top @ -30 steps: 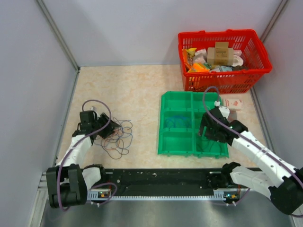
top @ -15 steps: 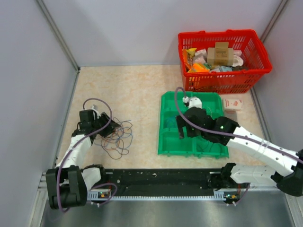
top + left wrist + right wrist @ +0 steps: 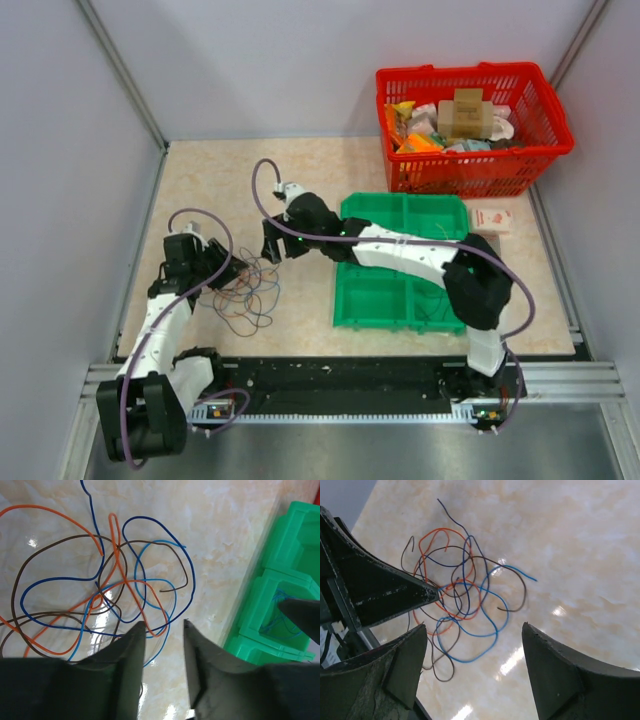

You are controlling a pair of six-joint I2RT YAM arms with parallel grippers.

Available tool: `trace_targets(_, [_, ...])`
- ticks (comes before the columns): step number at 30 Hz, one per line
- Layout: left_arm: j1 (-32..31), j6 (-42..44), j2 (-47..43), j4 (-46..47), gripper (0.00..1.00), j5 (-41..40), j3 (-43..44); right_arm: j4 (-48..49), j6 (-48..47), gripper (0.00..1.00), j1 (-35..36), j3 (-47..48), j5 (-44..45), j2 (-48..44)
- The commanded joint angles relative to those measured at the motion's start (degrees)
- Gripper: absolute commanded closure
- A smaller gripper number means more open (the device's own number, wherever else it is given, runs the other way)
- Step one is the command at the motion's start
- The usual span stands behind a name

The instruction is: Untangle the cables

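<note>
**Cables (image 3: 245,295): one loose tangle on the counter, left of the tray**

- Left tool (image 3: 162,625): fingers a narrow gap apart, tips low at the edge of the heap. An orange and a blue loop run just past the tips. Nothing is clamped.
- Right tool (image 3: 475,626): fingers wide apart, hanging over the same heap and holding nothing. The two tools are near each other.
- Cables: blue, orange and brown strands crossing many times. They lie flat on the counter (image 3: 230,180), apart from the green tray (image 3: 400,300).

Hazards, as judged:
- The strands crowd together at the left tips. Closing there may pinch two or three at once, and a pull would then tighten the knot instead of freeing one cable.
- With no second hold, the whole heap may simply drag along.
- Thin wire may slip from the fingers.
- Both tools work the same small patch, so they may bump each other.
</note>
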Motion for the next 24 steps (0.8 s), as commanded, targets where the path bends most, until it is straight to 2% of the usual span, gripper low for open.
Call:
trace_targets(1, [-0.06, -0.44, -0.18, 0.59, 0.67, -0.65, 0.21, 11.27, 0.63, 0.25, 0.95, 5.37, -9.01, 6.53])
trace_targets(4, [-0.06, -0.79, -0.27, 1.55, 0.75, -0.03, -0.58, 13.05, 1.16, 0.25, 1.12, 7.21, -11.47, 10.4])
trace_targets(8, [-0.06, -1.24, -1.15, 2.0, 0.78, 0.41, -1.81, 10.79, -0.59, 0.25, 2.97, 11.68, -8.6, 15.58])
trace_targets(13, [-0.06, -0.89, -2.91, 0.59, 0.83, -0.2, -1.99, 5.16, -1.65, 0.43, 3.41, 18.54, -5.35, 21.47])
trace_targets(17, [-0.06, -1.06, -4.4, -0.55, 0.83, -0.47, -1.63, 2.95, -3.05, 0.47, 3.5, 21.01, -2.52, 23.42])
trace_targets(22, [-0.06, -1.24, -4.32, -0.03, 0.84, -0.56, -1.81, 1.89, -3.41, 0.64, 3.41, 21.8, -3.22, 24.21])
trace_targets(23, [-0.06, -1.41, -3.79, 0.15, 0.85, -0.47, -1.9, 1.81, -3.49, 0.71, 3.41, 21.63, -3.22, 24.03])
trace_targets(24, [-0.15, -1.5, -3.35, 0.41, 0.87, -0.47, -1.98, 1.37, -3.58, 0.83, 3.41, 21.8, -3.22, 24.03])
